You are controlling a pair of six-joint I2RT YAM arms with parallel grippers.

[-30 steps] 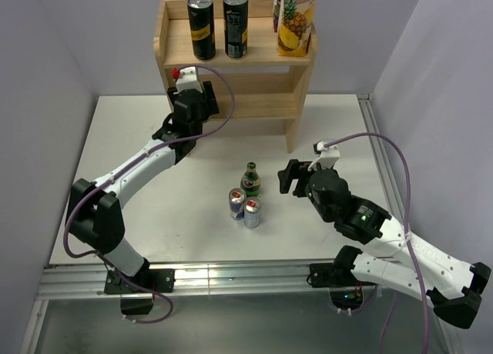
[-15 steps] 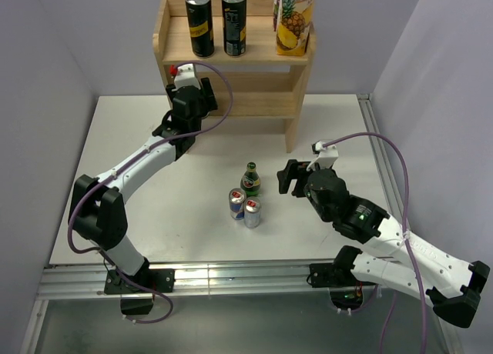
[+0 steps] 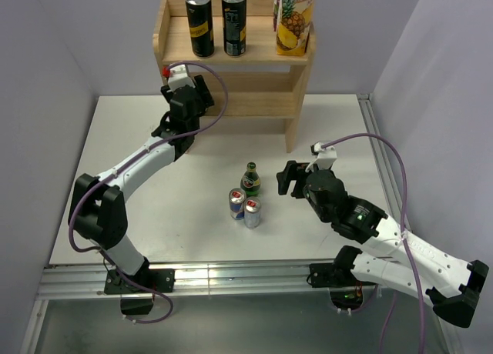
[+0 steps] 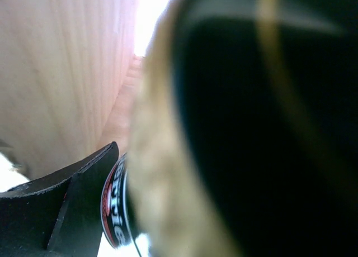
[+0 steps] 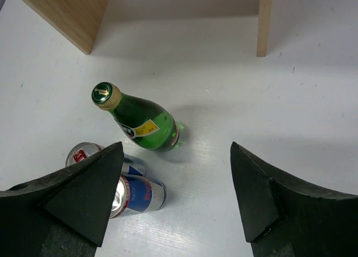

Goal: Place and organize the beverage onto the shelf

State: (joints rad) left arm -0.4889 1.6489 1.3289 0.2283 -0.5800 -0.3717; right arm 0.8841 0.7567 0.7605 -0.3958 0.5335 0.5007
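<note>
over the last second your left gripper (image 3: pixel 192 94) has carried its green bottle (image 4: pixel 240 128) up and to the left, closer in at the left end of the shelf (image 3: pixel 296 123), by the lower tier. the right arm has hardly stirred. that bottle fills the left wrist view, its red-and-white label against one finger and the wood panel just beside it, so the jaws look clamped on it. from above, the gripper hides it.

count the drinks: two black cans (image 3: pixel 199 23) (image 3: pixel 234 21) stand upright on the top tier. a second green bottle (image 3: pixel 250 178) stands on the table (image 3: pixel 323 123). two blue-and-silver cans (image 3: pixel 236 204) (image 3: pixel 252 212) touch each other just in front of it. so, by my reckoning, at least three are shelved, another is going in, and three are left.

your right gripper (image 3: pixel 285 177) hovers just right of the second green bottle, fingers apart, holding nothing. a pineapple juice carton (image 3: pixel 295 19) shares the right end of the top tier.
</note>
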